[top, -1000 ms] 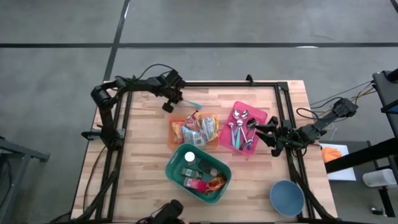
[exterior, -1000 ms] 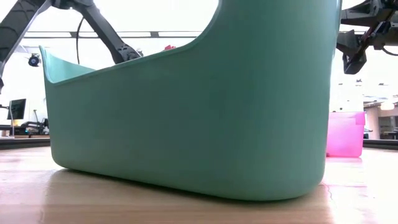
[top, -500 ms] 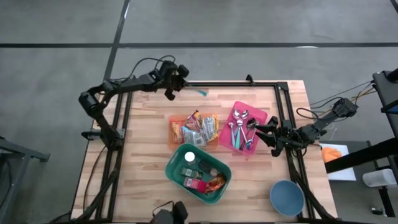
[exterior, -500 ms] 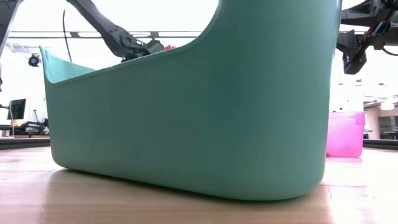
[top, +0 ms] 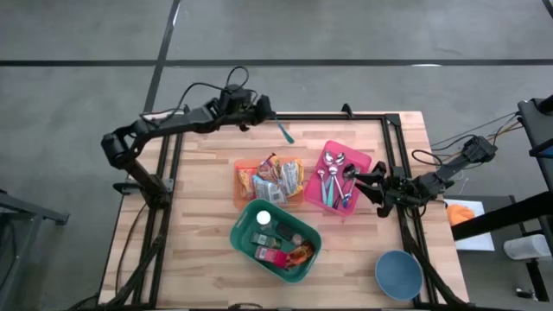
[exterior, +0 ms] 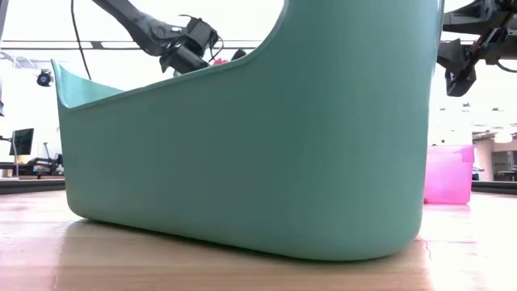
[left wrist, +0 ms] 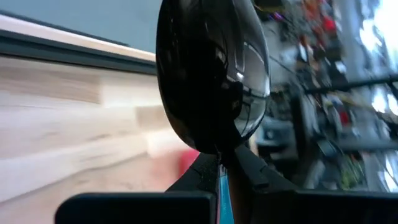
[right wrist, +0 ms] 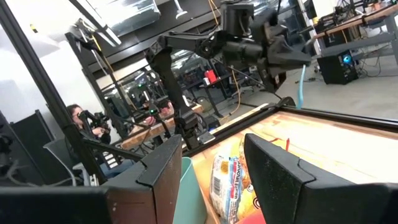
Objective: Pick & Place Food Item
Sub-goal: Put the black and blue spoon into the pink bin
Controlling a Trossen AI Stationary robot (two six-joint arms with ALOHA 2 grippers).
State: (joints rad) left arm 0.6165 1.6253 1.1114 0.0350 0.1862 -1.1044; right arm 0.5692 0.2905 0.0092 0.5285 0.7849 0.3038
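My left gripper (top: 270, 117): clamped on teal-handled metal spoon (top: 285, 132), above tabletop's (top: 199, 207) far edge | my right gripper (top: 363, 183): parted, empty, beside pink plastic tray (top: 364, 161).

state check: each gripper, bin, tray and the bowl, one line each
left gripper: shut on teal-handled spoon, raised over the table's far edge
right gripper: open, empty, beside the pink tray
pink tray: holds spoons
orange tray: holds snack packets
teal bin: holds mixed items
blue bowl: upright, empty
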